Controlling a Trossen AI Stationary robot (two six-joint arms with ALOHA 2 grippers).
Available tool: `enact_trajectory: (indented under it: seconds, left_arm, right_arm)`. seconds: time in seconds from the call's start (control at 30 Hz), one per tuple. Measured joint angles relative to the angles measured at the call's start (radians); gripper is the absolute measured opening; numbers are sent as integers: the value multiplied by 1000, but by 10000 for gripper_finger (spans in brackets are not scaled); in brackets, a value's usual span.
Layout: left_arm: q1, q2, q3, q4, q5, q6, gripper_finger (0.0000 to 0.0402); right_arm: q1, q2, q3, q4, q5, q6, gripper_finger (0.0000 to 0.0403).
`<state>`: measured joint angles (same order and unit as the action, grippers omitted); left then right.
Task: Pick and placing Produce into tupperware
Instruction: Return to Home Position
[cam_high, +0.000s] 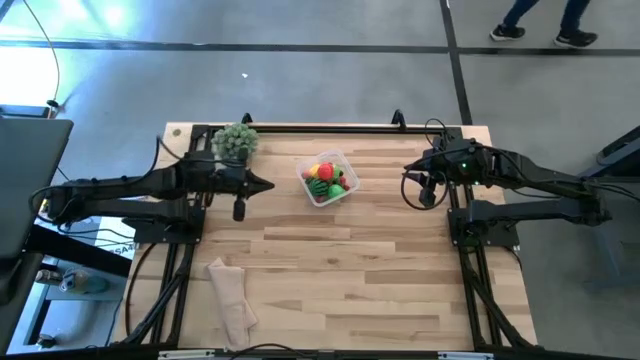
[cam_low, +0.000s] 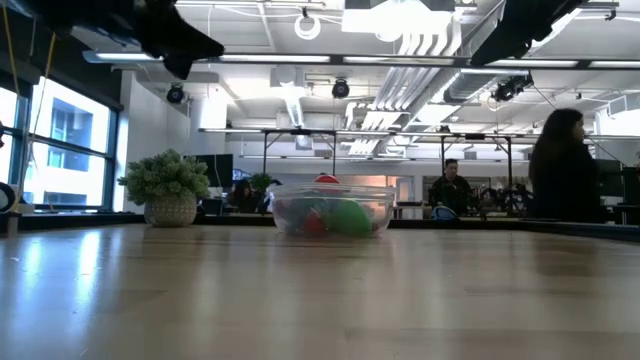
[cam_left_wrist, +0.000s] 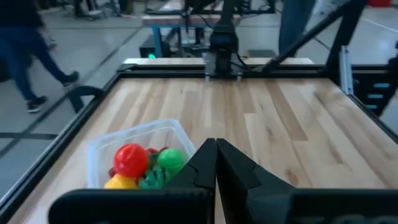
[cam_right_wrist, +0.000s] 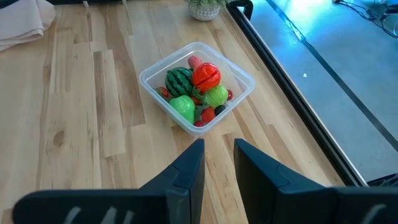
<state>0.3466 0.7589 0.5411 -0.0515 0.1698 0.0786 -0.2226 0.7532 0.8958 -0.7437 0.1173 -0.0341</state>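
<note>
Produce (cam_right_wrist: 194, 93) fills one tupperware (cam_right_wrist: 145, 76) — left tool (cam_left_wrist: 216, 145) closed, right tool (cam_right_wrist: 218, 143) slightly parted, both empty.

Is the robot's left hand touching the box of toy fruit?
Apart. The high view shows bare wood between the left gripper and the tupperware; the right gripper is clear too.

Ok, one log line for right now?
left tool: shut, empty, beside tupperware | right tool: open, empty, facing tupperware | produce: inside tupperware
</note>
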Motion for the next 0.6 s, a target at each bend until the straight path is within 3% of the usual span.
enact_trajectory:
  seconds: [0.3,0.6]
  left_arm:
    - [0,-173,-138,37,-49,-82,1]
    - [0,-356,-282,56,-51,-168,0]
  right_arm:
    - [0,0,0,0,-1,-1,76]
    - [0,0,0,16,1,-140,76]
